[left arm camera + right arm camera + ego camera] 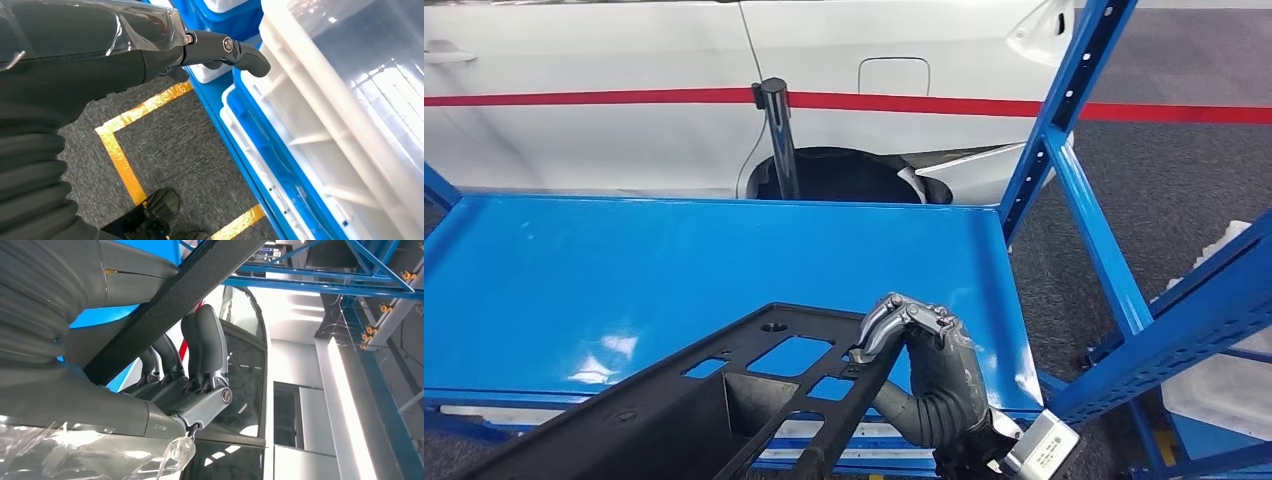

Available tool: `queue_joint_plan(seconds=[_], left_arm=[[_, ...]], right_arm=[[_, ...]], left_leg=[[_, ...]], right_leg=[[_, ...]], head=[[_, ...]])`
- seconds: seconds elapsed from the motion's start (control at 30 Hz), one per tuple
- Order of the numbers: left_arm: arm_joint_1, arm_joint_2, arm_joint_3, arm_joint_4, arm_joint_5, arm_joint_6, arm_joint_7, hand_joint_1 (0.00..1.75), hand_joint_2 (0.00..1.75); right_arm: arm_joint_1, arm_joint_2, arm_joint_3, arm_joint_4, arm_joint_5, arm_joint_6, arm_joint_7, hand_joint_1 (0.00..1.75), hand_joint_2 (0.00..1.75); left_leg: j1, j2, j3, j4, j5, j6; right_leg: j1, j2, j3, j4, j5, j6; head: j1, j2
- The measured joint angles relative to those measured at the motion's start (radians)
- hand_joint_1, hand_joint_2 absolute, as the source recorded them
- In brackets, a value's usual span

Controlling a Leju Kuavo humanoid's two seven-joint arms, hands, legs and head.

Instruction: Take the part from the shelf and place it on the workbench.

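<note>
The part (724, 400) is a long black plastic frame with several cut-outs, lying slantwise over the front edge of the blue shelf (624, 270). My right hand (914, 335) grips its far right corner from below, fingers hooked over the rim. In the right wrist view the dark fingers (207, 340) wrap around the part's black bar (190, 285). My left hand (220, 50) hangs beside a rack near the floor, holding nothing, its thumb stretched out.
A white car (624, 60) stands close behind the shelf, with a black post (776, 130) and a red barrier belt in front of it. Blue rack uprights (1064, 110) rise at the right. White and blue bins (325, 125) and yellow floor tape (117, 155) lie by my left hand.
</note>
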Motion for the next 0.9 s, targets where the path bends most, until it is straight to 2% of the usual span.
queue_joint_plan(seconds=[0.03, 0.07, 0.1, 0.13, 0.17, 0.23, 0.27, 0.37, 0.4, 0.47, 0.53, 0.57, 0.6, 0.63, 0.7, 0.73, 0.77, 0.83, 0.9], left_arm=[[0.001, 0.000, -0.005, 0.000, 0.003, 0.001, -0.002, 0.00, 1.75], [0.002, 0.000, -0.009, 0.000, 0.006, 0.002, -0.005, 0.00, 1.75], [0.004, 0.000, -0.013, 0.000, 0.009, 0.002, -0.009, 0.00, 1.75], [0.005, 0.000, -0.015, 0.000, 0.010, 0.003, -0.013, 0.00, 1.75], [0.006, 0.000, -0.018, 0.000, 0.010, 0.004, -0.016, 0.00, 1.75], [0.007, 0.000, -0.022, 0.000, 0.009, 0.009, -0.018, 0.00, 1.75], [0.007, 0.001, -0.026, 0.000, 0.009, 0.014, -0.018, 0.00, 1.75], [0.010, 0.001, -0.035, 0.000, 0.025, 0.020, -0.018, 0.00, 1.75], [0.012, 0.001, -0.037, 0.000, 0.033, 0.019, -0.019, 0.00, 1.75], [0.014, 0.000, -0.039, 0.000, 0.044, 0.018, -0.024, 0.00, 1.75], [0.016, 0.000, -0.040, 0.000, 0.049, 0.017, -0.031, 0.00, 1.75], [0.017, 0.000, -0.040, 0.000, 0.053, 0.016, -0.035, 0.00, 1.75], [0.018, 0.000, -0.041, 0.000, 0.056, 0.016, -0.038, 0.00, 1.75], [0.019, 0.001, -0.041, 0.000, 0.060, 0.016, -0.041, 0.00, 1.75], [0.017, 0.001, -0.041, 0.000, 0.068, 0.016, -0.044, 0.00, 1.75], [0.016, 0.001, -0.042, 0.000, 0.072, 0.016, -0.045, 0.00, 1.75], [0.016, 0.001, -0.042, 0.000, 0.077, 0.016, -0.045, 0.00, 1.75], [0.018, 0.001, -0.042, 0.000, 0.090, 0.017, -0.046, 0.00, 1.75], [0.019, 0.002, -0.042, 0.000, 0.100, 0.016, -0.046, 0.00, 1.75]], right_arm=[[0.009, 0.000, -0.006, -0.002, -0.008, 0.002, -0.008, 1.75, 1.75], [0.018, 0.000, -0.010, -0.004, -0.013, 0.002, -0.015, 1.75, 1.75], [0.026, -0.001, -0.014, -0.005, -0.018, 0.002, -0.021, 1.75, 1.75], [0.033, -0.001, -0.018, -0.006, -0.023, 0.002, -0.027, 1.75, 1.75], [0.039, -0.001, -0.021, -0.006, -0.028, 0.002, -0.031, 1.75, 1.75], [0.048, -0.001, -0.027, -0.006, -0.035, 0.003, -0.038, 1.75, 1.75], [0.052, -0.001, -0.030, -0.006, -0.038, 0.005, -0.042, 1.75, 1.75], [0.062, 0.000, -0.036, -0.008, -0.048, 0.014, -0.054, 1.75, 1.75], [0.064, 0.001, -0.038, -0.010, -0.050, 0.015, -0.056, 1.75, 1.75], [0.067, 0.003, -0.040, -0.014, -0.053, 0.016, -0.058, 1.75, 1.75], [0.071, 0.004, -0.041, -0.015, -0.053, 0.016, -0.058, 1.75, 1.75], [0.072, 0.004, -0.041, -0.015, -0.053, 0.017, -0.057, 1.75, 1.75], [0.074, 0.004, -0.041, -0.015, -0.053, 0.017, -0.056, 1.75, 1.75], [0.074, 0.004, -0.041, -0.015, -0.053, 0.017, -0.054, 1.75, 1.75], [0.074, 0.006, -0.042, -0.018, -0.053, 0.019, -0.048, 1.75, 1.75], [0.075, 0.007, -0.042, -0.019, -0.053, 0.020, -0.044, 1.75, 1.75], [0.075, 0.009, -0.043, -0.021, -0.053, 0.022, -0.040, 1.75, 1.75], [0.076, 0.011, -0.043, -0.022, -0.054, 0.028, -0.030, 1.75, 1.75], [0.078, 0.012, -0.043, -0.022, -0.057, 0.032, -0.024, 1.75, 1.75]], left_leg=[[0.000, 0.000, 0.000, 0.000, 0.000, 0.001], [0.001, 0.001, 0.000, 0.001, 0.000, 0.001], [0.002, 0.001, 0.000, 0.001, -0.001, 0.000], [0.004, 0.000, 0.001, 0.003, -0.002, -0.002], [0.005, 0.000, 0.002, 0.005, -0.004, -0.006], [0.003, -0.001, 0.000, 0.014, -0.011, -0.017], [0.002, -0.002, -0.002, 0.017, -0.013, -0.023], [0.004, -0.002, -0.004, 0.020, -0.017, -0.037], [0.006, -0.001, -0.011, 0.036, -0.029, -0.042], [0.009, -0.001, -0.054, 0.135, -0.086, -0.051], [0.009, -0.001, -0.120, 0.278, -0.149, -0.057], [0.009, -0.001, -0.140, 0.321, -0.160, -0.057], [0.009, -0.001, -0.142, 0.325, -0.151, -0.055], [0.008, -0.001, -0.124, 0.286, -0.125, -0.051], [0.004, -0.001, -0.055, 0.140, -0.056, -0.037], [0.001, 0.000, -0.027, 0.077, -0.035, -0.031], [-0.002, 0.000, -0.012, 0.040, -0.024, -0.027], [-0.006, 0.001, -0.007, 0.021, -0.022, -0.022], [-0.002, 0.001, -0.004, 0.014, -0.015, -0.012]], right_leg=[[-0.001, 0.000, -0.028, 0.059, -0.022, 0.003], [-0.003, -0.001, -0.043, 0.092, -0.027, 0.005], [-0.005, -0.001, -0.040, 0.086, -0.013, 0.007], [-0.007, -0.002, -0.018, 0.040, 0.016, 0.009], [-0.010, -0.003, 0.018, -0.031, 0.051, 0.012], [-0.011, -0.001, 0.074, -0.149, 0.093, 0.009], [-0.010, 0.000, 0.085, -0.175, 0.098, 0.004], [-0.006, 0.003, 0.083, -0.181, 0.100, -0.019], [-0.007, 0.002, 0.083, -0.182, 0.101, -0.025], [-0.009, 0.001, 0.082, -0.184, 0.104, -0.035], [-0.007, 0.001, 0.080, -0.183, 0.104, -0.039], [-0.006, 0.002, 0.080, -0.183, 0.104, -0.039], [-0.005, 0.002, 0.080, -0.183, 0.104, -0.039], [-0.004, 0.002, 0.081, -0.183, 0.104, -0.039], [-0.002, 0.003, 0.083, -0.183, 0.104, -0.038], [0.000, 0.003, 0.083, -0.182, 0.103, -0.036], [0.002, 0.003, 0.082, -0.182, 0.103, -0.033], [0.004, 0.002, 0.080, -0.183, 0.104, -0.024], [0.002, 0.001, 0.077, -0.168, 0.090, -0.013]], head=[[-0.014, 0.000], [-0.027, 0.000], [-0.038, 0.000], [-0.048, 0.000], [-0.056, 0.000], [-0.067, 0.000], [-0.074, 0.000], [-0.089, 0.000], [-0.091, -0.001], [-0.095, -0.001], [-0.098, -0.001], [-0.099, -0.001], [-0.099, -0.001], [-0.099, -0.001], [-0.099, -0.001], [-0.099, -0.001], [-0.099, -0.002], [-0.099, -0.002], [-0.099, -0.002]])
